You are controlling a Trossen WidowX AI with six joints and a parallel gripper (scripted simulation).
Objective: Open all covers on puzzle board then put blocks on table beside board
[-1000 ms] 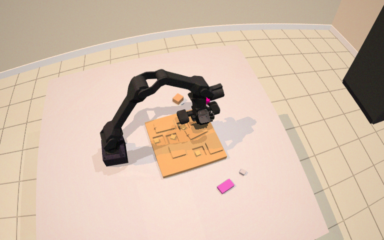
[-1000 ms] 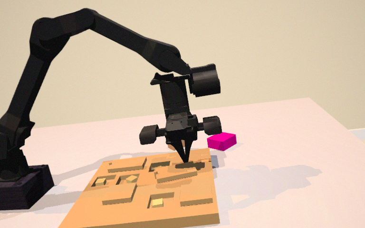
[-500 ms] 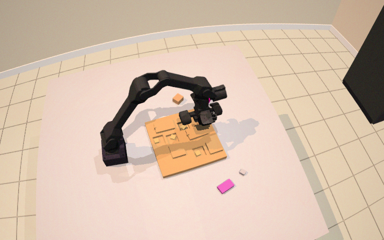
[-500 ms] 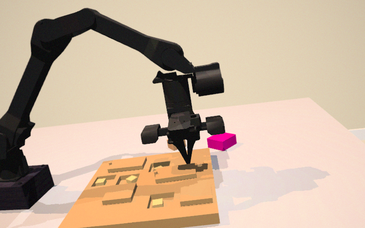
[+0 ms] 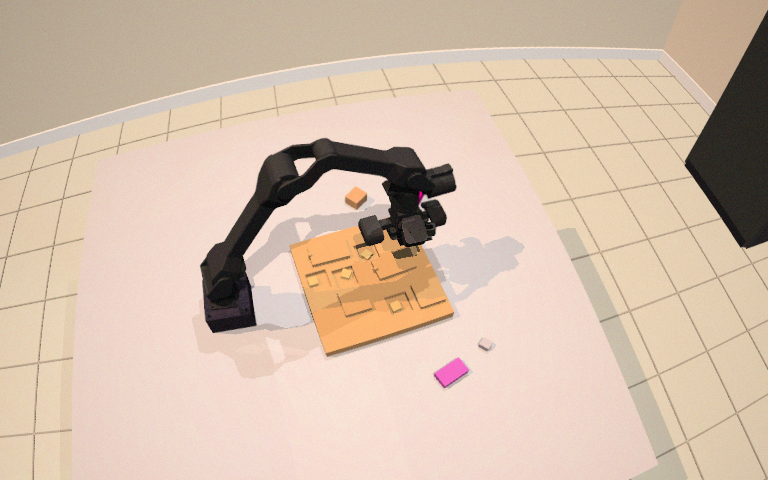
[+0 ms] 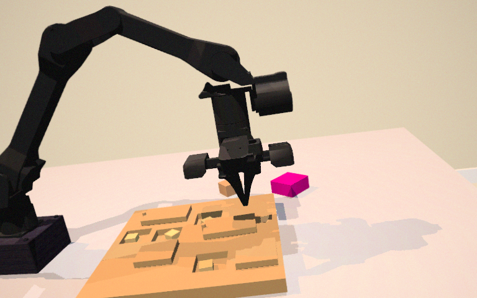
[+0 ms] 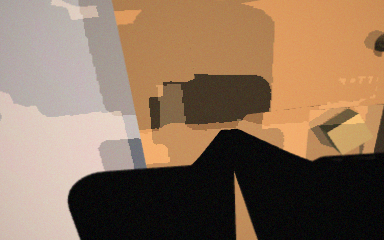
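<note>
The orange puzzle board [image 5: 339, 339] [image 6: 176, 280] [image 7: 320, 45] lies on the table. Yellow blocks sit in open wells: one at the back [image 5: 366, 254] [image 7: 352, 135], partly hidden in the exterior view, one at the left [image 5: 313, 280] [image 6: 131, 236], one near the middle [image 5: 346, 273] [image 6: 171, 233] and one at the front [image 5: 395, 306] [image 6: 205, 264]. The back-right cover [image 6: 230, 227] lies just in front of the back well. Other covers are the back-left [image 6: 167, 213], front-left [image 6: 154, 256] and front-right one [image 6: 256, 256]. My gripper [image 6: 245, 203] [image 7: 229, 138] is shut and empty, above the board's back right.
An orange block [image 5: 355, 198] [image 6: 226, 188] and a magenta box [image 6: 289, 184] stand behind the board. A flat magenta piece [image 5: 451, 372] and a small pale cube [image 5: 485, 343] lie off its front-right corner. The arm's base [image 5: 229, 311] [image 6: 35, 242] stands left of the board.
</note>
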